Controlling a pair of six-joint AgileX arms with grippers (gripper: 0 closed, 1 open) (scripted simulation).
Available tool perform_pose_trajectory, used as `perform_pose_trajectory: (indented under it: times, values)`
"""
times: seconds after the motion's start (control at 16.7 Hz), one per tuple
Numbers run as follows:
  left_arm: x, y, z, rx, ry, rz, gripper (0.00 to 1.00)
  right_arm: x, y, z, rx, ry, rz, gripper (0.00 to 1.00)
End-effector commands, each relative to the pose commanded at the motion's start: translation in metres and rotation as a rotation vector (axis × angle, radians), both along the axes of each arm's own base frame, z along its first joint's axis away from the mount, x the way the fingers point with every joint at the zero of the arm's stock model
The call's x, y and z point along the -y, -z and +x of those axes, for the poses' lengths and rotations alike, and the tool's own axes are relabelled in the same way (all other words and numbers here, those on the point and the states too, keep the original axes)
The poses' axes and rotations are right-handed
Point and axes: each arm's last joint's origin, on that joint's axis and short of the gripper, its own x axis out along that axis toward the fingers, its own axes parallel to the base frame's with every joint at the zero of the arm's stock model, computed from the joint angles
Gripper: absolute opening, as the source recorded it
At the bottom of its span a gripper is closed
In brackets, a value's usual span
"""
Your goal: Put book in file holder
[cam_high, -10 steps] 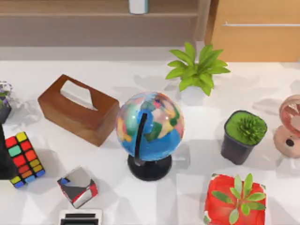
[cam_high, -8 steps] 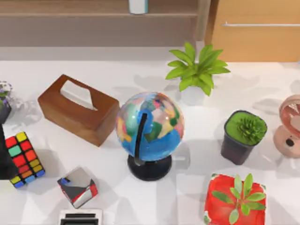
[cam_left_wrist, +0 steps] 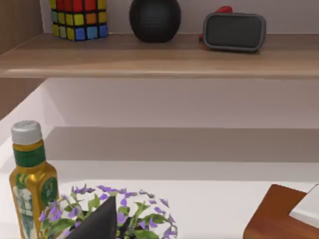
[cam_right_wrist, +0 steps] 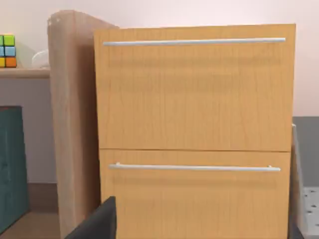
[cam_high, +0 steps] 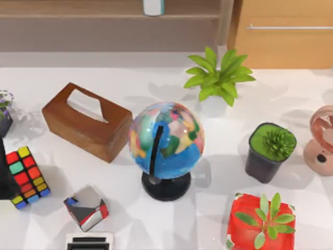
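Observation:
The book (cam_high: 153,6), a small white slab with teal edges, stands on the wooden shelf at the back and is cut by the top view's upper edge. A dark part of my left arm (cam_high: 4,179) shows at the table's left edge beside the colour cube. My left gripper (cam_left_wrist: 164,234) hovers over purple flowers, open, with one dark finger (cam_left_wrist: 102,223) in sight. My right gripper (cam_right_wrist: 199,221) faces a wooden drawer cabinet (cam_right_wrist: 194,129), open and holding nothing. A pale perforated piece (cam_right_wrist: 305,204) sits beside the cabinet; I cannot tell whether it is the file holder.
Crowding the table are a brown tissue box (cam_high: 86,121), a globe (cam_high: 166,148), a leafy plant (cam_high: 218,78), a dark potted succulent (cam_high: 271,151), a red pot (cam_high: 261,224), a pink fan (cam_high: 322,138), two puzzle cubes (cam_high: 26,177) and a bottle (cam_left_wrist: 30,184).
The dark part of my left arm at the table's left edge has drawn slightly further left. Nothing else on the table has moved.

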Motion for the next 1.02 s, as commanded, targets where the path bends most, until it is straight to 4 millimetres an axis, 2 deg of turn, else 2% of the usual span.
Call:
perform_pose_trajectory:
  times: [0.12, 0.24, 0.36, 0.42, 0.54, 0.72, 0.9, 1.02]
  values:
    - [0.000, 0.000, 0.000, 0.000, 0.000, 0.000, 1.00, -0.015, -0.042, 0.020, 0.046, -0.032, 0.018, 1.00]
    - [0.000, 0.000, 0.000, 0.000, 0.000, 0.000, 1.00, -0.039, -0.075, 0.052, 0.055, -0.055, 0.032, 1.00]
    - [0.000, 0.000, 0.000, 0.000, 0.000, 0.000, 1.00, -0.075, -0.093, 0.096, 0.027, -0.066, 0.034, 1.00]
    - [0.000, 0.000, 0.000, 0.000, 0.000, 0.000, 1.00, -0.097, -0.095, 0.120, 0.003, -0.066, 0.030, 1.00]
    - [0.000, 0.000, 0.000, 0.000, 0.000, 0.000, 1.00, -0.147, -0.085, 0.167, -0.054, -0.059, 0.013, 1.00]
    - [0.000, 0.000, 0.000, 0.000, 0.000, 0.000, 1.00, -0.223, -0.045, 0.227, -0.137, -0.027, -0.020, 1.00]
    - [0.000, 0.000, 0.000, 0.000, 0.000, 0.000, 1.00, -0.283, 0.004, 0.266, -0.188, 0.023, -0.040, 1.00]
    - [0.000, 0.000, 0.000, 0.000, 0.000, 0.000, 1.00, -0.309, 0.032, 0.282, -0.208, 0.059, -0.044, 1.00]
